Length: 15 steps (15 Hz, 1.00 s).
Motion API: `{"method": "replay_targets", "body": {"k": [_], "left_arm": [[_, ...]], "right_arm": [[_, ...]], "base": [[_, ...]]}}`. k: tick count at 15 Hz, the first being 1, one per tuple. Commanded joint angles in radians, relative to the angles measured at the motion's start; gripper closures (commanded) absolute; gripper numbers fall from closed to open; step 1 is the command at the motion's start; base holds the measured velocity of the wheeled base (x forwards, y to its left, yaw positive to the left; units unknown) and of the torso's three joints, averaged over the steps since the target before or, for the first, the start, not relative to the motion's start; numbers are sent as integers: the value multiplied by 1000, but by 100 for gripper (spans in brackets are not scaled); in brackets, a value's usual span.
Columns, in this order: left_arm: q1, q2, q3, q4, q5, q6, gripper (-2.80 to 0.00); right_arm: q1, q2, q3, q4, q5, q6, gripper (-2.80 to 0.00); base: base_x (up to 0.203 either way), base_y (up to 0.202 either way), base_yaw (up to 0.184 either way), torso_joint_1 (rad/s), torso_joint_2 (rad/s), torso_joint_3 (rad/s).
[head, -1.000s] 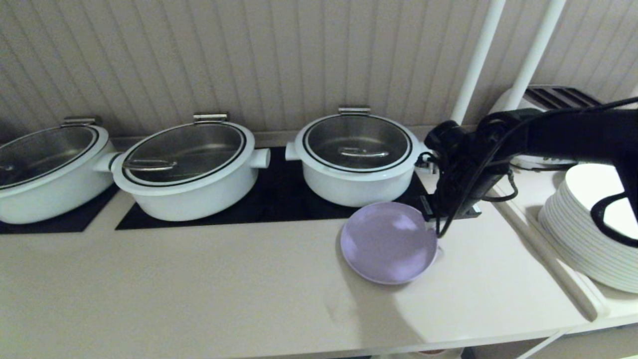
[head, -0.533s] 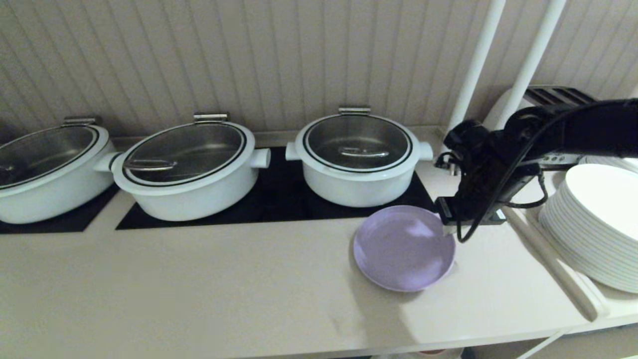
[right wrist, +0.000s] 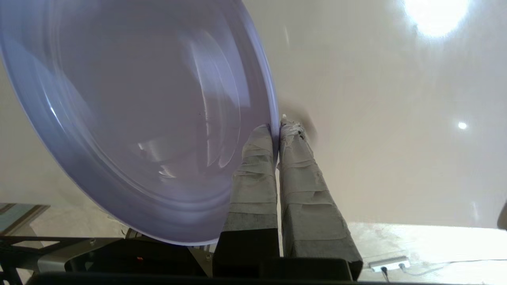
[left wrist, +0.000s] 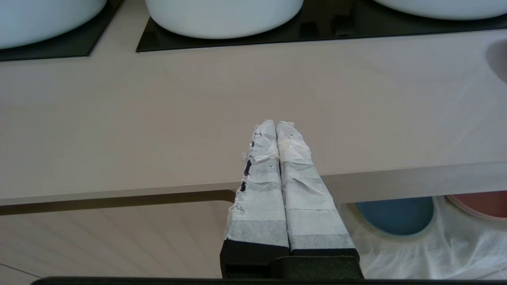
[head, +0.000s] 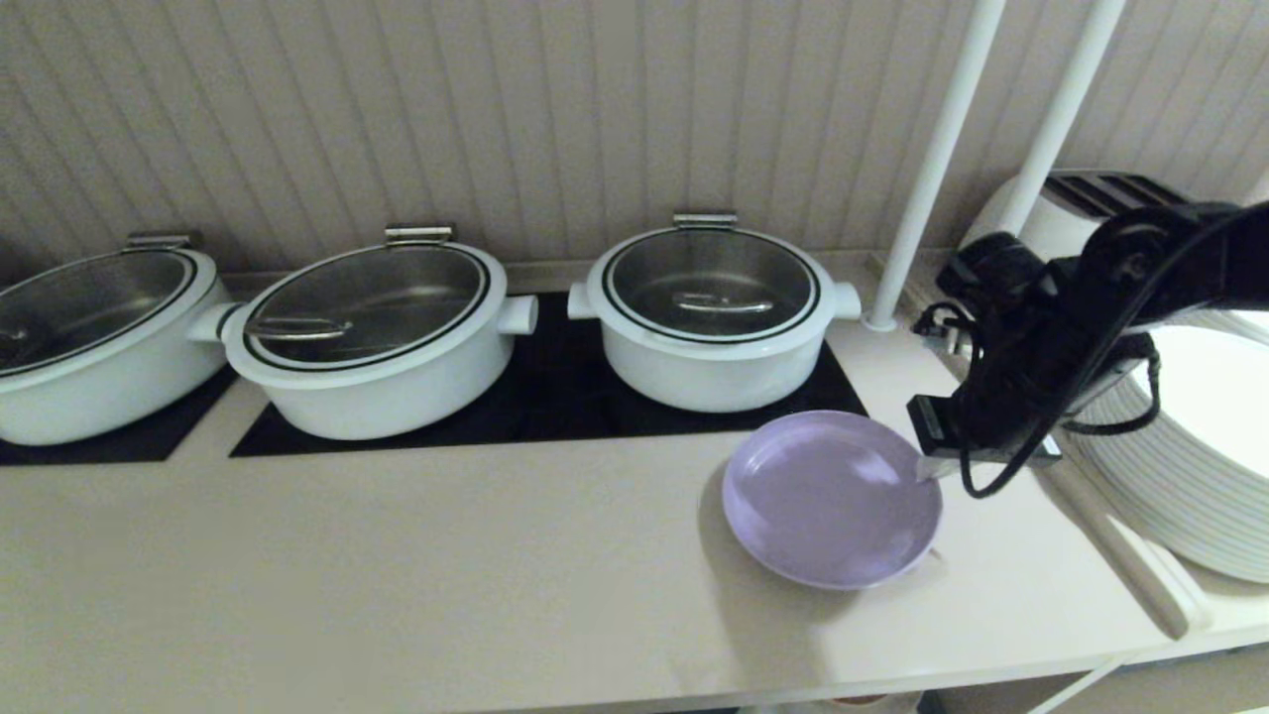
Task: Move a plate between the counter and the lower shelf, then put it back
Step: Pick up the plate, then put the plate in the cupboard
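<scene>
The lilac plate hangs a little above the beige counter, throwing a shadow to its left. My right gripper is shut on the plate's right rim. In the right wrist view the rim of the plate is pinched between the taped fingers of the right gripper. My left gripper is shut and empty, parked low before the counter's front edge. Under the counter, the lower shelf's white cloth shows.
Three white pots with glass lids stand on black hob panels behind the plate. A stack of white plates sits on the right ledge by two white poles. A blue plate and a pink plate lie on the shelf cloth.
My right arm has carried the lilac plate to the right and slightly toward the counter's front edge. The left gripper has stayed still.
</scene>
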Motion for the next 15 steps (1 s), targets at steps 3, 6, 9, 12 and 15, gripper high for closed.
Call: {"method": "replay_targets", "body": {"k": [3, 6, 9, 12, 15], "left_arm": [[0, 0, 0, 0, 0, 0, 0], [0, 0, 0, 0, 0, 0, 0], [0, 0, 0, 0, 0, 0, 0], [0, 0, 0, 0, 0, 0, 0], [0, 0, 0, 0, 1, 0, 0]], "right_arm": [[-21, -138, 175, -70, 21, 2, 0], [-40, -252, 328, -123, 36, 2, 0], [-46, -357, 435, -146, 38, 2, 0], [-46, -451, 529, -143, 37, 1, 0], [-47, -525, 613, -136, 34, -1, 0]], "base": [[0, 0, 0, 0, 0, 0], [0, 0, 0, 0, 0, 0], [0, 0, 0, 0, 0, 0], [0, 0, 0, 0, 0, 0], [0, 0, 0, 0, 0, 0]]}}
